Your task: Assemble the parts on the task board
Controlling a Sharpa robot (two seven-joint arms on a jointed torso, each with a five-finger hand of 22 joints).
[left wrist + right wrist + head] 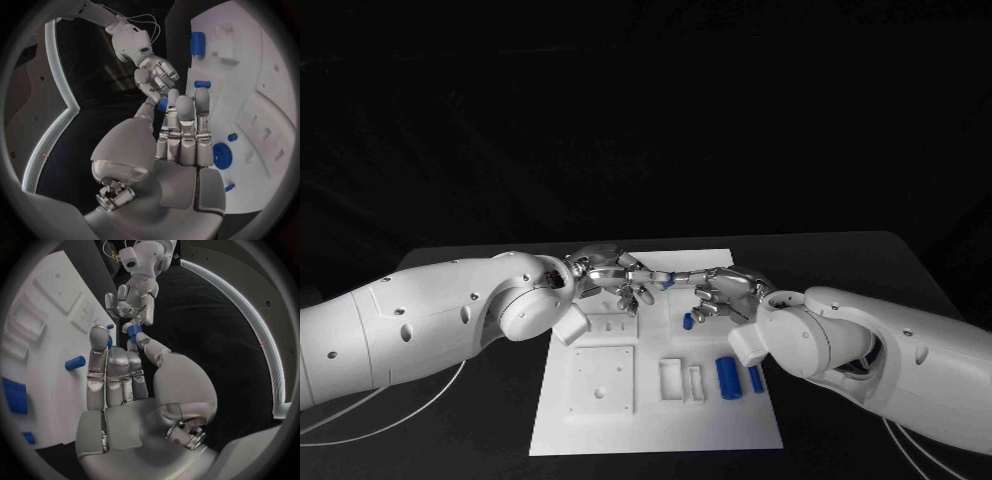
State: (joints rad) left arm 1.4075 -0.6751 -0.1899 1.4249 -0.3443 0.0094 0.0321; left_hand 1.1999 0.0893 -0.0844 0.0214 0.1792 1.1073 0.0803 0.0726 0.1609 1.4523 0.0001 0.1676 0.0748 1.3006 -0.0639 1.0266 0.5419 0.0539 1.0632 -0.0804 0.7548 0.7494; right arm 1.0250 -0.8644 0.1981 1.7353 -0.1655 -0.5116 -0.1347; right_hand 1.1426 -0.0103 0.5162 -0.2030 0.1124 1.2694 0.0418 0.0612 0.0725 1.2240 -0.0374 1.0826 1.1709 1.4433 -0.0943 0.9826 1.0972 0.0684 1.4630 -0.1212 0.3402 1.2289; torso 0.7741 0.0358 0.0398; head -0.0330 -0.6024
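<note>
Task board (pixel 589 420) below both hands sharing a blue part (pixel 674 279).

A flat black table (pixel 848 260) with a matte top spans the scene from left to right. A dark black cloth backdrop (pixel 646 110) hangs behind its far edge.

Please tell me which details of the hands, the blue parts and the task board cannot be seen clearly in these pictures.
- Which hand holds the small blue part: left hand and right hand meet over the task board; fingers cover the part in every view.
- The part's shape: too small and mostly covered.
- The board's far features: head view, hidden under both hands.
</note>
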